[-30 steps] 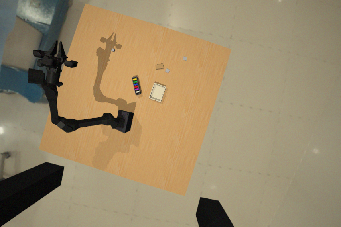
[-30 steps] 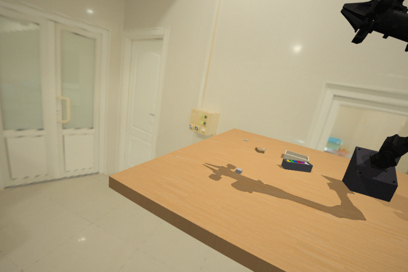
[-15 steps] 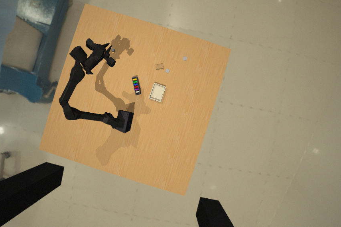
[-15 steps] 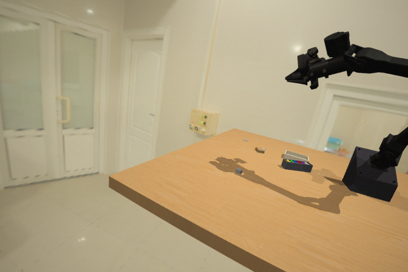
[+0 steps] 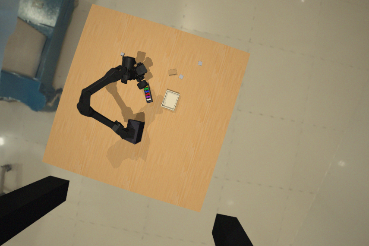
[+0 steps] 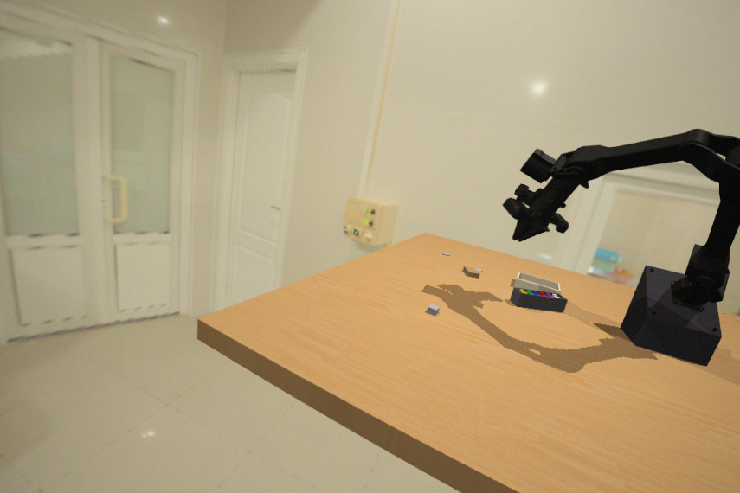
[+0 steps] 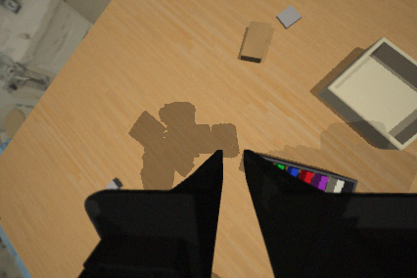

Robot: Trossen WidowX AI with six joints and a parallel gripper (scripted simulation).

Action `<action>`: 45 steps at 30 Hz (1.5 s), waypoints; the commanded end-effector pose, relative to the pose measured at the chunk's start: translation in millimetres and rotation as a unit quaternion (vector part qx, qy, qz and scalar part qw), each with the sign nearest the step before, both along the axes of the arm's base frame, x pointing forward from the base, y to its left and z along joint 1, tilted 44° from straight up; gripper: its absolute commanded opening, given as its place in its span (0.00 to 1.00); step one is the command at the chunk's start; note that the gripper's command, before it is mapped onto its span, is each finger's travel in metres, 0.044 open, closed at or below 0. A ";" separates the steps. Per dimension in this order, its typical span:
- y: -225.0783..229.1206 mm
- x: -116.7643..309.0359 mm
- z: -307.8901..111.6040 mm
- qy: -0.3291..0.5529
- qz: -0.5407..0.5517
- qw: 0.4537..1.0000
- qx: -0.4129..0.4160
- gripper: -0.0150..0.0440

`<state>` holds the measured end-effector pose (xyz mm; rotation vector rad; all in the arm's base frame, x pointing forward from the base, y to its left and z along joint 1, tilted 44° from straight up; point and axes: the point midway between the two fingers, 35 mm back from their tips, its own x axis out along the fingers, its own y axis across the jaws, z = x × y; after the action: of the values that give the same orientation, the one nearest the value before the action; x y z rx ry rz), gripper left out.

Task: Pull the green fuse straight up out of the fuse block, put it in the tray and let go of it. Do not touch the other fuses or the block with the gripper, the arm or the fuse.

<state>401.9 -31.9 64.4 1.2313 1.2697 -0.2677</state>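
Observation:
The green fuse (image 5: 146, 89) (image 6: 529, 292) (image 7: 280, 166) sits in the dark fuse block (image 5: 149, 101) (image 6: 537, 301) (image 7: 349, 186), between the yellow fuse (image 5: 146, 86) (image 6: 523, 291) and the blue fuse (image 5: 146, 91) (image 7: 293, 171). Red, purple and white fuses follow in the row. My gripper (image 6: 517, 239) (image 7: 232, 155) is slightly open, with a narrow empty gap between the fingertips. It hangs tilted, well above the table, near the block's yellow end. In the wrist view one finger hides that end of the block. The cream tray (image 5: 171, 99) (image 6: 538, 280) (image 7: 378, 98) is empty.
The tray stands beside the block. A tan block (image 5: 172, 71) (image 6: 471, 271) (image 7: 256, 44) and a small grey piece (image 5: 181, 77) (image 7: 289, 17) lie beyond. Other grey pieces lie at the far side (image 5: 200, 63) and behind the gripper (image 5: 122, 54) (image 6: 433, 310) (image 7: 115, 184).

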 end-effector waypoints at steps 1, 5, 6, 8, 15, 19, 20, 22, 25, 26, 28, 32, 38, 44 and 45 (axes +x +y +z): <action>25.1 -31.5 -45.2 0.094 0.021 0.993 0.067 0.38; 48.7 -62.6 -77.9 0.183 0.033 0.973 0.135 0.38; 51.6 -66.5 -81.4 0.194 0.034 0.970 0.143 0.38; 52.5 -67.8 -82.5 0.198 0.034 0.969 0.146 0.38; 54.0 -67.4 -84.3 0.198 0.034 0.969 0.146 0.38; 56.4 -66.7 -87.3 0.198 0.034 0.969 0.146 0.38; 57.0 -66.6 -88.1 0.198 0.034 0.969 0.146 0.38; 58.3 -66.2 -89.6 0.198 0.034 0.969 0.146 0.38; 60.2 -65.7 -91.8 0.198 0.034 0.969 0.146 0.38; 60.9 -65.5 -92.5 0.198 0.034 0.969 0.146 0.38; 62.2 -65.2 -93.9 0.198 0.034 0.969 0.146 0.38; 64.8 -64.6 -96.8 0.198 0.034 0.969 0.146 0.38; 68.8 -63.8 -101.2 0.197 0.034 0.969 0.147 0.38; 72.6 -63.2 -105.4 0.197 0.034 0.969 0.147 0.38; 72.9 -63.2 -105.7 0.197 0.034 0.969 0.147 0.38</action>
<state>340.0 39.2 -37.1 1.4181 1.7321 -0.2872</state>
